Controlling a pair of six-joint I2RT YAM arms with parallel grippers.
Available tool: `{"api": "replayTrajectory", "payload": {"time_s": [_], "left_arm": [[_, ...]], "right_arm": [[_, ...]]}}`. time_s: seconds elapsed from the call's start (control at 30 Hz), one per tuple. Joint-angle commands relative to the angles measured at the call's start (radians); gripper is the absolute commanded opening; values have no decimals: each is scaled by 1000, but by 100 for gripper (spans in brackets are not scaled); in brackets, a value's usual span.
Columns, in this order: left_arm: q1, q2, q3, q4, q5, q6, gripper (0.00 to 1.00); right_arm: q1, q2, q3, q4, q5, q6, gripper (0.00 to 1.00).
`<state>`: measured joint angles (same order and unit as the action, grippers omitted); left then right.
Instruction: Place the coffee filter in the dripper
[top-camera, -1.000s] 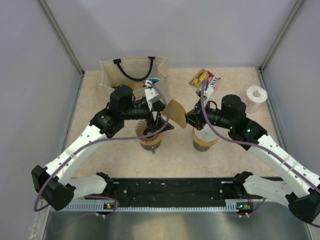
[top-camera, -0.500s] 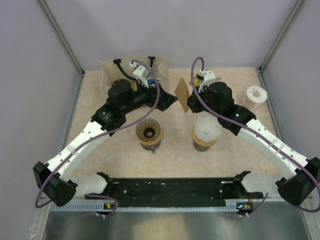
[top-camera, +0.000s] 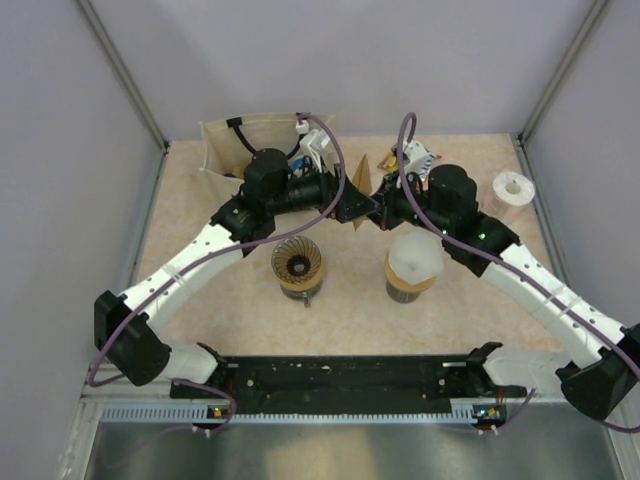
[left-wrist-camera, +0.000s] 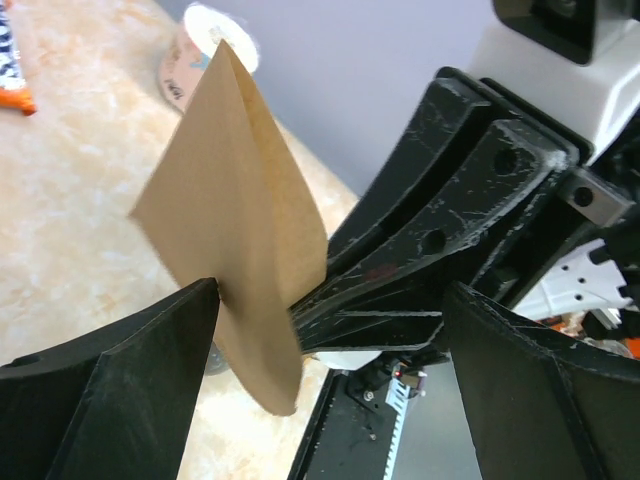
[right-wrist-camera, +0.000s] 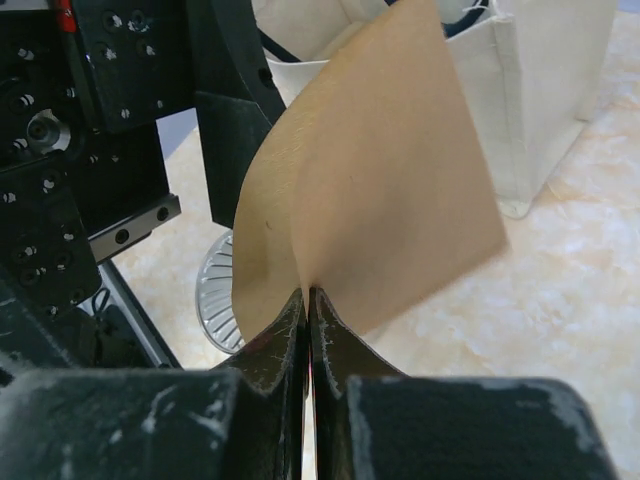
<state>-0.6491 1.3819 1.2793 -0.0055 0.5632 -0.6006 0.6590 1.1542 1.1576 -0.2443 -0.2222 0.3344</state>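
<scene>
The coffee filter is a tan paper cone, pinched flat at its lower edge by my right gripper, which is shut on it. It is held in the air behind the dripper, a dark grey ribbed cone on the table; part of the dripper also shows in the right wrist view. My left gripper is open wide, and its jaws straddle the filter and the right gripper's fingers. One left jaw touches the filter's edge. In the top view the two grippers meet tip to tip just right of the filter.
A white translucent cone stands on a tan base to the right of the dripper. A cream tote bag stands at the back left. A snack packet and a white roll lie at the back right.
Both grippers rose from above the dripper and moved back. The left gripper then swung right to meet the right one. The filter turned from broadside to edge-on.
</scene>
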Motion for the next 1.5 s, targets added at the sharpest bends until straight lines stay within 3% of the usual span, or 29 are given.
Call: {"api": "replayTrajectory", "payload": {"time_s": [0.0,0.17,0.43,0.7,0.97,1.07,1.23,1.47], "left_arm": [[-1,-6,45,108,98,-33,96],[0,-37,32,29,4,38,85],[0,-75,-14,68,96,84,66],[0,-64,14,-29,31,146,47],[0,-112,-3,-106,-173,194,41],[-1,-112,6,-139,-244,205,32],[-1,-83,58,-240,-403,209,7],[-3,-75,81,-310,-630,171,1]], "right_arm": [[10,-36,-13,77,-54,8,0],[10,-65,-30,86,-46,6,0],[10,-76,-33,68,-14,2,0],[10,-79,-27,63,-26,-11,0],[10,-90,-24,37,26,-21,0],[10,-100,-26,33,44,-23,0],[10,-97,-22,27,96,-25,0],[8,-70,-18,-23,218,6,0]]}}
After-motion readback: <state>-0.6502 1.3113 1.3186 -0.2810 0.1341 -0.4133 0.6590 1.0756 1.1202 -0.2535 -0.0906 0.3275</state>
